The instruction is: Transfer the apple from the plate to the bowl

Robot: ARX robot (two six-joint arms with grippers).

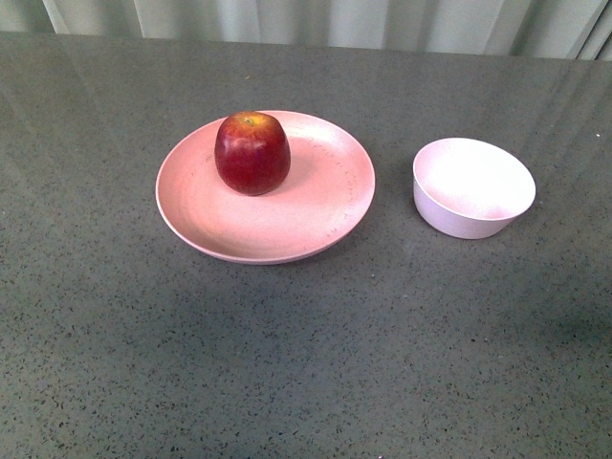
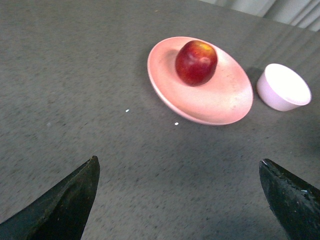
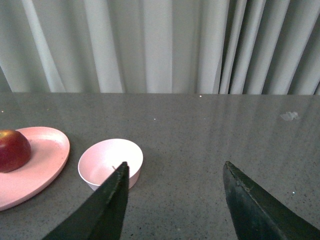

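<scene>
The dark-red apple stands on the far part of the salmon-pink plate at the table's middle. The small pale bowl stands empty to the plate's right, apart from it. Neither gripper shows in the front view. In the left wrist view the apple, the plate and the bowl lie well ahead of my open, empty left gripper. In the right wrist view my right gripper is open and empty, with the bowl just past one finger; the plate and apple lie to the bowl's left.
The dark grey speckled table runs wide around the dishes. Pale curtains hang behind its far edge. A small pale scrap lies on the table far from the bowl. Two tiny white specks lie near the plate.
</scene>
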